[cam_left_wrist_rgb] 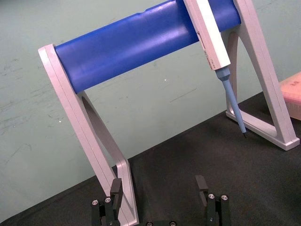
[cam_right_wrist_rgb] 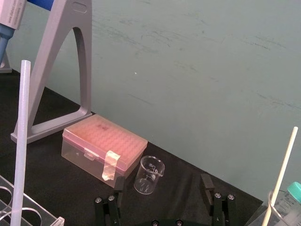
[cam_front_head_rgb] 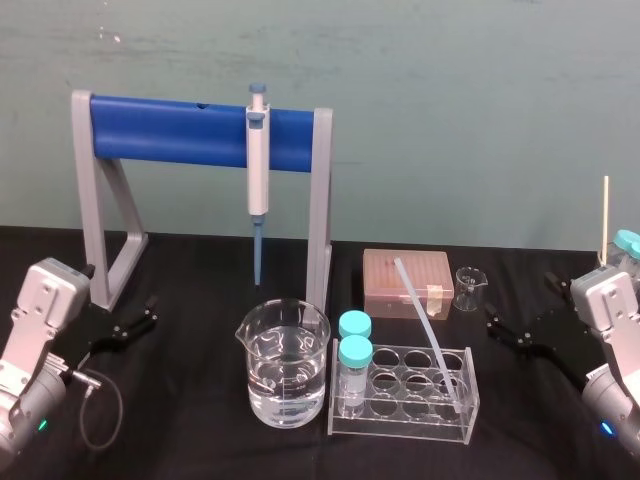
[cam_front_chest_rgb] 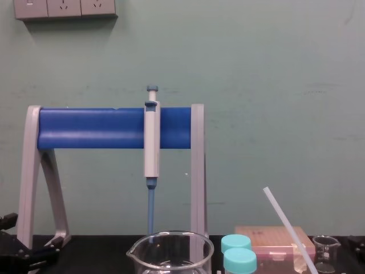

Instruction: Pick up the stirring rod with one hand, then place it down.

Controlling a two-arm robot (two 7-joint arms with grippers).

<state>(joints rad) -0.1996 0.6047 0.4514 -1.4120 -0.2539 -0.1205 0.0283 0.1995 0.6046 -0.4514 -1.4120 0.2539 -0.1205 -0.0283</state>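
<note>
The left gripper (cam_left_wrist_rgb: 157,186) hovers at the left over the black worktop (cam_left_wrist_rgb: 225,160), fingers apart, beside the grey pipette stand (cam_left_wrist_rgb: 80,117). A blue-tipped pipette (cam_front_head_rgb: 258,170) hangs from the stand's blue bar. Nearer are a large beaker (cam_front_head_rgb: 284,365) of water and a clear tube rack (cam_front_head_rgb: 400,420). The stirring rod (cam_front_head_rgb: 425,325) leans in the rack's right end, its top tilted left. The right wrist view shows tape on the pink box (cam_right_wrist_rgb: 101,146) and unreadable print on the small beaker (cam_right_wrist_rgb: 149,175). The right gripper (cam_right_wrist_rgb: 162,179) hovers with fingers spread, well apart from the rod. The chest view adds wall sockets (cam_front_chest_rgb: 65,8).
</note>
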